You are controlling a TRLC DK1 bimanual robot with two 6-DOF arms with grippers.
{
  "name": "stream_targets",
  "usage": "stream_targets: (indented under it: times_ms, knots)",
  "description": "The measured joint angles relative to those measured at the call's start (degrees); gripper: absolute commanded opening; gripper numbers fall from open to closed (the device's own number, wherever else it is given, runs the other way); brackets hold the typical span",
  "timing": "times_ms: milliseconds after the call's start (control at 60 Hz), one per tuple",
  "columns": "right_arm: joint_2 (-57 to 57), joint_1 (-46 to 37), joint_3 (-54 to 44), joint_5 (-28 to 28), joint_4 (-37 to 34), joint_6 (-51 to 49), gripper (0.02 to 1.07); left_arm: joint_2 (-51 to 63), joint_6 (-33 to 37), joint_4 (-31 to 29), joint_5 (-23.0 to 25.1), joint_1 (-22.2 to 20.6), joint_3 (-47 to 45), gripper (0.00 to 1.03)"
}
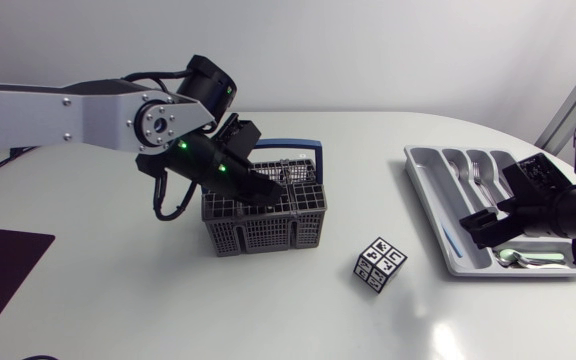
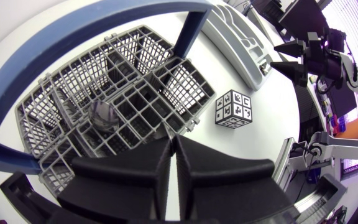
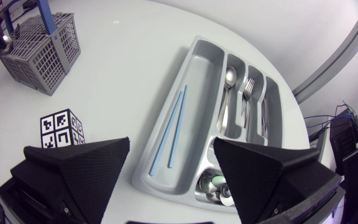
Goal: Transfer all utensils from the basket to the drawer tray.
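The left hand (image 2: pixel 173 142) hung over the basket (image 2: pixel 61 93). Its fingers were closed on a thin metal utensil, tips just above the grid of compartments and under the blue handle (image 2: pixel 104 37). Another shiny utensil (image 2: pixel 103 115), probably a spoon with its bowl up, stood in a compartment ahead of and beside the tips, not touching them. The other compartments looked empty where visible; the deeper parts were hidden.

The right hand (image 3: pixel 173 144) was over the tray (image 3: pixel 194 68), fingers wide apart and holding nothing. The tray already held blue chopsticks (image 3: pixel 173 127), a spoon (image 3: pixel 229 78), a fork (image 3: pixel 248 90) and more metal pieces in the short end compartment. A marker cube (image 1: pixel 380 264) sat on the surface (image 1: pixel 168 300) between basket and tray, apart from both.

The step in hand, as judged, was the left hand's lift of the utensil it held. For the later pick of the one still in the basket:
- **Approach:** Spread the fingers before going down, then shift sideways so the utensil sits between them rather than under one tip.
- **Descent:** Keep the fingers in line with the compartment so they miss the grid walls and stay clear of the handle.
- **Grip:** Close on the neck just under the bowl, not on the rounded bowl, which would likely slip.
- **Lift:** Go straight up until the utensil clears the rim. The basket looked light and could lift or tip if the utensil caught on the grid.
- **Carry:** Pass above the cube, with the right hand out of the way over the tray.
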Motion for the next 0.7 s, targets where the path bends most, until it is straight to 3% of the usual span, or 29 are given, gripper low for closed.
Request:
stream_targets:
  times_ms: [700]
  knots:
    - [-7.9,8.3,0.0,1.8,-4.7,1.7,1.00,-11.8,0.0,-8.6,10.1,5.4,1.9,0.04]
